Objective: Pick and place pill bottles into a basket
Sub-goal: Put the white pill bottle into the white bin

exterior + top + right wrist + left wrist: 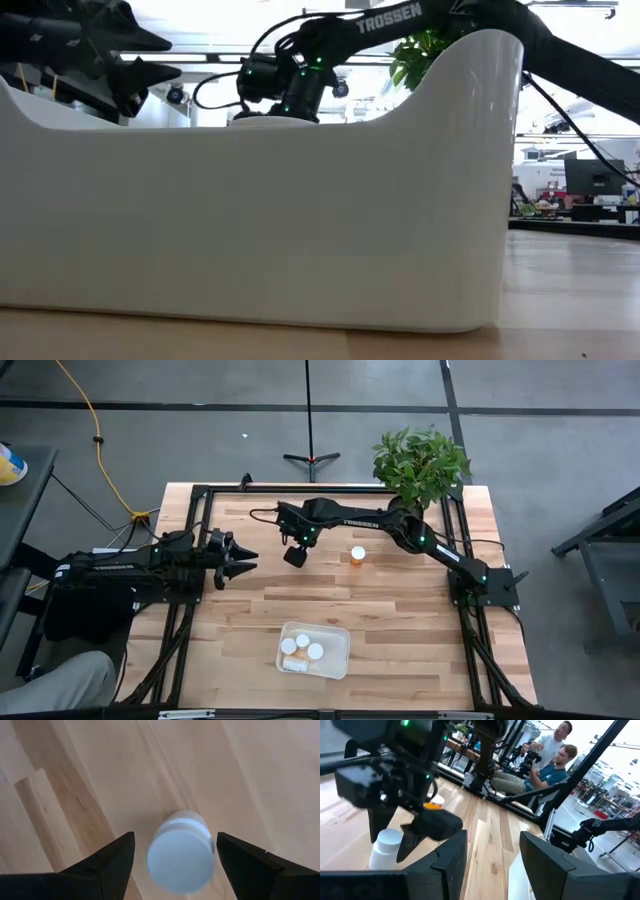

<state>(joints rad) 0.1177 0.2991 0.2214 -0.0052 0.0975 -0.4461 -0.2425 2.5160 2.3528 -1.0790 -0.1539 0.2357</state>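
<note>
My right gripper [295, 555] points down over the middle of the table, open, with one finger on either side of an upright pill bottle [181, 851] and apart from it. The left wrist view shows this bottle's white cap [387, 842] under that gripper. The gripper hides the bottle in the high view. A second bottle [357, 555] stands on its base to the right of it. The white basket [338, 660] sits near the front edge with several bottles [303, 644] in it. My left gripper [245, 560] is open and empty at the table's left.
A potted plant [420, 465] stands at the far right corner, beside my right arm. The basket's white wall [300, 220] fills most of the low view. People sit in the room beyond the table [555, 760]. Bare wood lies between the grippers and the basket.
</note>
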